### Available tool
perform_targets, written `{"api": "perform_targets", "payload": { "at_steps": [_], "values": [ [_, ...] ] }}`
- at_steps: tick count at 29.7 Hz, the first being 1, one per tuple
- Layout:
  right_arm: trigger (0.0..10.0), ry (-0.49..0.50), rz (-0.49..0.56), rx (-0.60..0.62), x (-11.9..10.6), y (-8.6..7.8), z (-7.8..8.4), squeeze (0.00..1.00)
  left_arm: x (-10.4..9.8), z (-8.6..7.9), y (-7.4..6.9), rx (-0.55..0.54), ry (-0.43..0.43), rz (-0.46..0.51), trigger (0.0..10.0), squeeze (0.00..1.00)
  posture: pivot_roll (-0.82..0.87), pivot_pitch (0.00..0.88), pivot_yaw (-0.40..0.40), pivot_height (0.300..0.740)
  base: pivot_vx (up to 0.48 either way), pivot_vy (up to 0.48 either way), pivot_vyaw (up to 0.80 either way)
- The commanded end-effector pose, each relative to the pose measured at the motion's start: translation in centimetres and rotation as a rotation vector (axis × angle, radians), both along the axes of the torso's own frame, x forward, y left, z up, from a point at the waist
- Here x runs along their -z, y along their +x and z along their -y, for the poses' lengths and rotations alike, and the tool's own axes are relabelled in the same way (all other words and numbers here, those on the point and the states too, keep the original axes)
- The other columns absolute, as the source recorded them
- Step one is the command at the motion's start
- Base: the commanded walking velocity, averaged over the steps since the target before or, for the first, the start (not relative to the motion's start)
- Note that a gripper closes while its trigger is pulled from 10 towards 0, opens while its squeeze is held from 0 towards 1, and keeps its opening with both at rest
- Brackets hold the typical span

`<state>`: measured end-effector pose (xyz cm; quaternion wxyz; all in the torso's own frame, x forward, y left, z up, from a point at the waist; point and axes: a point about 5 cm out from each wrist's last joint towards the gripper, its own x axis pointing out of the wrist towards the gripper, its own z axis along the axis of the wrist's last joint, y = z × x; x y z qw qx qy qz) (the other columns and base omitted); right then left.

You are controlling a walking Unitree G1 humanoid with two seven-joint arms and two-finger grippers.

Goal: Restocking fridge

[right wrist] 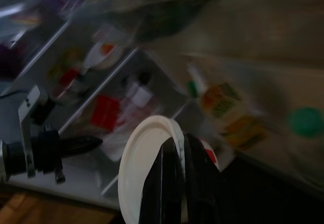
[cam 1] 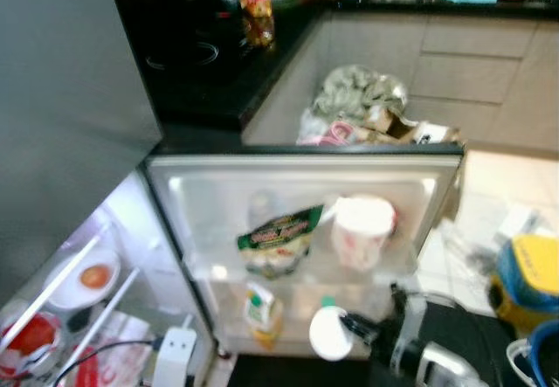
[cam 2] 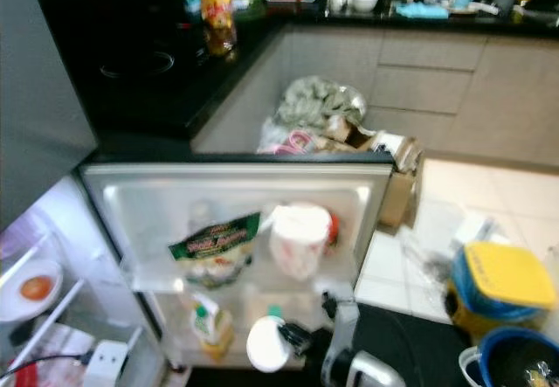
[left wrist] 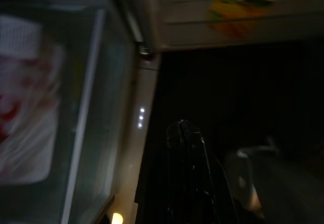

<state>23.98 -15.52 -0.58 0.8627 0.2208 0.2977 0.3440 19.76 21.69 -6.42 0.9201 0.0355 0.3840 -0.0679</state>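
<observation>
The right gripper clamps a white container at the bottom edge of the open fridge door. Labels on the green packet blur unreadably.

White round container, pinched between the black fingers of the right gripper. On the pale grey fridge door, upper shelf: a green-and-white printed bag and a white tub with faint red markings. Lower door shelf: a yellow-and-green carton at its left end, a green cap further along. Inside the fridge, a white bowl with something orange in it, red-and-white packs below. Black countertop, an orange-and-yellow bottle near its far edge. Beige floor tiles, with a yellow-lidded blue tub. The left gripper: black, in deep shade.
</observation>
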Motion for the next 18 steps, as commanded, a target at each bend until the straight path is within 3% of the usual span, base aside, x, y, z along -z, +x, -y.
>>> {"api": "perform_targets", "payload": {
  "at_steps": [1, 13, 18],
  "values": [
    [10.0, 0.006, 0.028, -0.006, -0.7, 0.6, -0.2, 0.00, 0.4, -0.1, -0.7, 0.001, 0.004, -0.025, 10.0, 0.00, -0.05, 0.032, 0.017, 0.740, 0.000, 0.000, 0.80],
    [10.0, 0.034, 0.156, 0.022, -4.3, 3.1, -0.3, 0.00, -0.9, 0.4, 1.4, 0.040, -0.006, 0.041, 10.0, 0.00, -0.05, 0.041, 0.021, 0.740, 0.000, 0.000, 0.80],
    [10.0, 0.001, 0.197, -0.060, -5.9, 3.5, -0.4, 0.00, -1.1, 0.8, 1.7, 0.049, -0.015, 0.058, 10.0, 0.00, -0.05, 0.042, 0.019, 0.740, 0.000, 0.000, 0.00]
  ]
}}
